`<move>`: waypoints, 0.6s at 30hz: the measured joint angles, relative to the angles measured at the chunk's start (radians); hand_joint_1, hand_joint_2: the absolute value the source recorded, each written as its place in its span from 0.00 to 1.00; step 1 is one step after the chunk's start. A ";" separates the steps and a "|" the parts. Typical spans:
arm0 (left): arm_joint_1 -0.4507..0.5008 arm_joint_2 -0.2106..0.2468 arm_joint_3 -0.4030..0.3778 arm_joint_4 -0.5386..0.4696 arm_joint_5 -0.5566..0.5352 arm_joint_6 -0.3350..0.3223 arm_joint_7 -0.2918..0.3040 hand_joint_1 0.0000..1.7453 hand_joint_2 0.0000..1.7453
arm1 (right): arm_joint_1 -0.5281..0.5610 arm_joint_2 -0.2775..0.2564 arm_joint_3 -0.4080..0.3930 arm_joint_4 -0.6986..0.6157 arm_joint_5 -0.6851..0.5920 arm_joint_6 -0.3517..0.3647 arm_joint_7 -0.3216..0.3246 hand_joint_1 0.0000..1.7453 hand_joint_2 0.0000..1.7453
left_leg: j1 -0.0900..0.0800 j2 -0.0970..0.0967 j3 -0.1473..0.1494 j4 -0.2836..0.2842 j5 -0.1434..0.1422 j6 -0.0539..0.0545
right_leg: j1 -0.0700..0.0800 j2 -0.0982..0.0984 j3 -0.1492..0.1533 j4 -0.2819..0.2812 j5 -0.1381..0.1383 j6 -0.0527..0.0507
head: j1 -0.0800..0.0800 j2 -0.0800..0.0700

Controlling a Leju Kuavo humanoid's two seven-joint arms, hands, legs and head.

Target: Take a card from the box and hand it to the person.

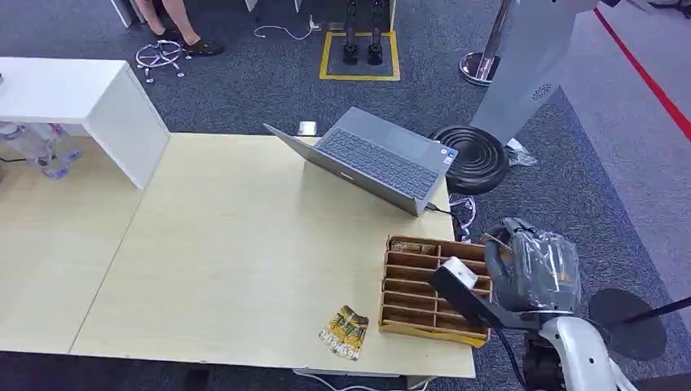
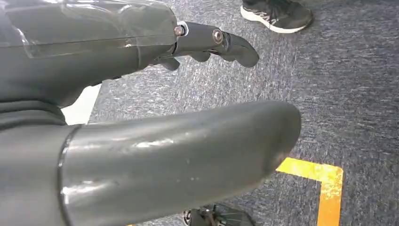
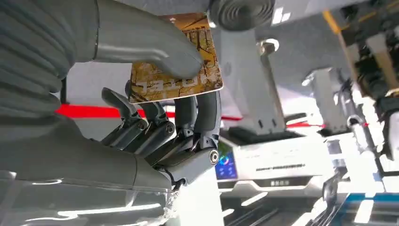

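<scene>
A: One gold-and-brown printed card (image 3: 176,70) was already out of the slotted brown cardboard box (image 1: 432,289), pinched betw. the right hand's (image 3: 155,117) thick grey thumb and dark fingers (image 3: 197,110).

B: Step?

A: Handover, I'd judge. Next: carry it twd a person and present a free edge.

B: Orientation?

A: Long axis lay roughly across the fingers, face twd the wrist cam.

B: Left hand (image 2: 155,108)?

A: Fingers spread, held nothing.

Right hand (image 3: 155,108) raised, thumb pressing a card (image 3: 176,59) against its fingers; left hand (image 2: 141,117) hangs with fingers apart, holding nothing
</scene>
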 joint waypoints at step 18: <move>0.000 0.002 -0.003 0.006 -0.035 0.000 -0.038 0.00 0.00 | 0.020 -0.030 -0.231 0.039 0.015 -0.017 -0.055 0.90 1.00 | 0.000 0.000 -0.001 0.000 0.000 0.000 | 0.000 0.000 0.000 0.000 0.000 0.000 | 0.000 0.000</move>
